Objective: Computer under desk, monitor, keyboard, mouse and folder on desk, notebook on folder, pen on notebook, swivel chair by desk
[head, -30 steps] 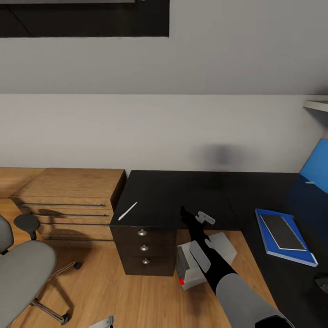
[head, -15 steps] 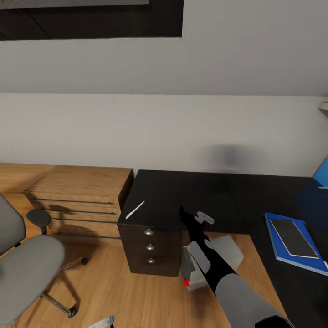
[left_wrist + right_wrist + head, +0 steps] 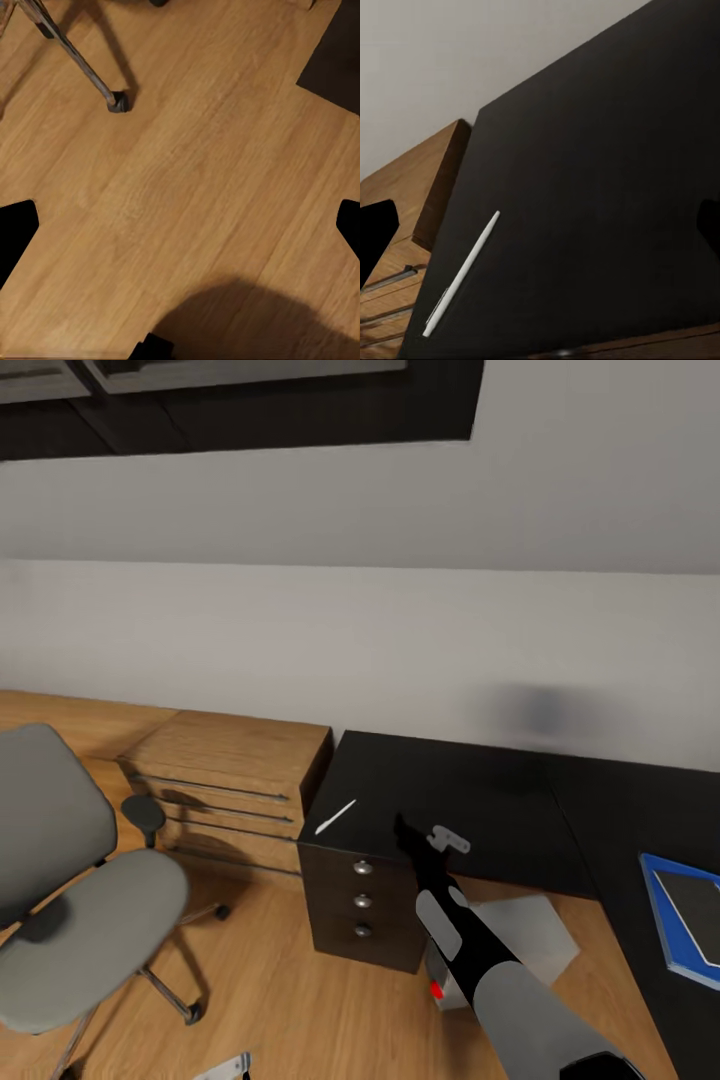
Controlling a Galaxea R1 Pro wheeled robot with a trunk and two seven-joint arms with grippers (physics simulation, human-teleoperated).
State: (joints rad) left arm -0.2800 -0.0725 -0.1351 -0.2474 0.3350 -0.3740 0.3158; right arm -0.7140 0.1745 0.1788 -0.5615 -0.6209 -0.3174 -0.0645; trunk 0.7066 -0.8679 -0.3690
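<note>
Head cam has swung left since a sec ago: swivel chair [image 3: 75, 920] now mostly in frame, folder [image 3: 685, 920] at the R edge. Pen [image 3: 335, 817] lies on desk [image 3: 470, 800] by its corner; right gripper [image 3: 432, 838] hovers near, fingers apart. R wrist: pen [image 3: 461, 274] thin, light, prob slippery, so pinch mid-shaft. L wrist: floor [image 3: 195, 187], fingertips wide apart.

Your pen [image 3: 335, 817] — a thin whitish stick — lies flat and slanted near the left front corner of the glossy black counter [image 3: 450, 800]. The blue folder [image 3: 668, 920] rests on the counter's right wing, carrying a dark-looking notebook [image 3: 700, 915]. Left of it stands the grey swivel chair [image 3: 70, 900]; the pale computer [image 3: 445, 980] stands upright underneath — red button showing.
</note>
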